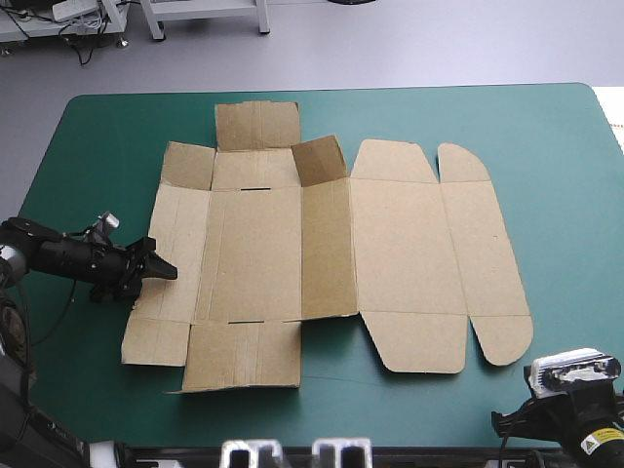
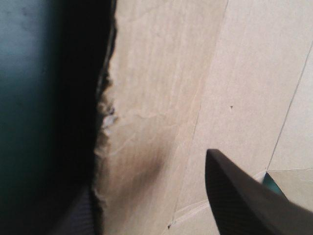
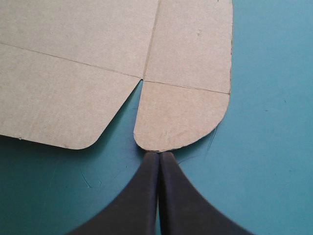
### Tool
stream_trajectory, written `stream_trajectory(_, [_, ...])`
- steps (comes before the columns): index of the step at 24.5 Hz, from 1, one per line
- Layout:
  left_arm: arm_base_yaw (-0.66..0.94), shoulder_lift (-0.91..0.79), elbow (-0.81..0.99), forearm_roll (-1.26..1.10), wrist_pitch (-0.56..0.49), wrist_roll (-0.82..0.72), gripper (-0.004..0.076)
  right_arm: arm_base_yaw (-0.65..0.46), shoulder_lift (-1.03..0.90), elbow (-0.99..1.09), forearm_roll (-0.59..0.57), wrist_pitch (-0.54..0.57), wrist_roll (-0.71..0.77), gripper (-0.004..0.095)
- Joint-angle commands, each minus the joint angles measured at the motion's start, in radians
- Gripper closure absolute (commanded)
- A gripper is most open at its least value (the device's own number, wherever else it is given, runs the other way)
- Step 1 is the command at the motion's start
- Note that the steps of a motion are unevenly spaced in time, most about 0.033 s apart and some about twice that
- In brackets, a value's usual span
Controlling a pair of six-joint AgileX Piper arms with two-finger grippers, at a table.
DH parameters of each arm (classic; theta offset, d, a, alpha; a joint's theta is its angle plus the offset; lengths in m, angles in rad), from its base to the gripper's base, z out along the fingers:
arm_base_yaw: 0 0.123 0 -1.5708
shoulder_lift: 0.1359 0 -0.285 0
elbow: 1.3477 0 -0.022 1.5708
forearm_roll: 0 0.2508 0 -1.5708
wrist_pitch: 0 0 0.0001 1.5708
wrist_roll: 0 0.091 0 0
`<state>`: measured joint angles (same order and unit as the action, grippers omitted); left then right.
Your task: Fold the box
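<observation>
High view: shows the brown box (image 1: 390,244) spread flat as a cut sheet across the middle of the teal-green table (image 1: 565,146), with one small flap (image 1: 320,161) tilted up toward the far edge. Places the left gripper (image 1: 166,270) at the sheet's left edge. In the left wrist view its fingers (image 2: 244,196) stand parted with the ragged board edge between them.

Right wrist view: shows the right gripper (image 3: 158,154) pinched closed and empty, tips just at a rounded flap (image 3: 178,117) by the table's near right corner.

Picks out a yellow label (image 1: 604,441) on that arm, print too small to read.
</observation>
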<state>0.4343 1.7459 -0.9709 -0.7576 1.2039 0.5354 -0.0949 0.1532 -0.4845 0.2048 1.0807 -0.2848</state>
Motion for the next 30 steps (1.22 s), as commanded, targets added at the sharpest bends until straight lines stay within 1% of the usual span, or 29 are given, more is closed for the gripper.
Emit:
stream_trajectory(1, [-0.016, 0.002, 0.025, 0.015, 0.096, -0.001, 0.0307, 0.003, 0.013, -0.021, 0.005, -0.062, 0.0, 0.0932])
stream_trajectory(3, [-0.016, 0.002, 0.025, -0.016, 0.096, -0.012, 0.0332, 0.003, 0.013, -0.021, 0.005, -0.062, 0.0, 0.0932])
stream_trajectory(6, [-0.016, 0.002, 0.025, -0.092, 0.096, -0.012, 0.0401, 0.003, 0.013, -0.021, 0.005, -0.062, 0.0, 0.0932])
stream_trajectory(12, [-0.016, 0.002, 0.025, -0.157, 0.096, -0.001, 0.06, 0.003, 0.013, -0.021, 0.005, -0.062, 0.0, 0.0932])
stream_trajectory(13, [-0.016, 0.0, 0.019, -0.164, 0.096, -0.001, 0.0661, 0.003, 0.013, -0.021, 0.005, -0.062, 0.0, 0.0932])
stream_trajectory(15, [-0.021, -0.007, -0.014, -0.193, 0.097, -0.001, 0.0735, 0.003, 0.013, -0.021, 0.005, -0.062, 0.0, 0.0932])
stream_trajectory(19, [-0.055, -0.05, -0.123, -0.178, 0.097, 0.003, 0.0734, 0.003, 0.013, -0.021, 0.005, -0.062, 0.0, 0.0932])
stream_trajectory(20, [-0.094, -0.079, -0.218, -0.136, 0.097, 0.013, 0.0734, 0.003, 0.013, -0.021, 0.005, -0.062, 0.0, 0.0932])
stream_trajectory(21, [-0.119, -0.09, -0.271, -0.118, 0.097, 0.02, 0.0734, 0.003, 0.013, -0.021, 0.005, -0.062, 0.0, 0.0932])
stream_trajectory(22, [-0.18, -0.113, -0.379, -0.063, 0.097, 0.025, 0.0734, 0.003, 0.013, -0.021, 0.005, -0.062, 0.0, 0.0932])
stream_trajectory(24, [-0.285, -0.129, -0.541, 0.04, 0.097, 0.03, 0.0734, 0.003, 0.013, -0.021, 0.005, -0.062, 0.0, 0.0932])
stream_trajectory(27, [-0.499, -0.122, -0.771, 0.321, 0.092, 0.03, 0.0734, 0.003, 0.013, -0.021, 0.005, -0.062, 0.0, 0.0931])
stream_trajectory(30, [-0.638, -0.109, -0.877, 0.499, 0.087, 0.065, 0.0734, 0.003, 0.013, -0.021, 0.005, -0.062, 0.0, 0.0932])
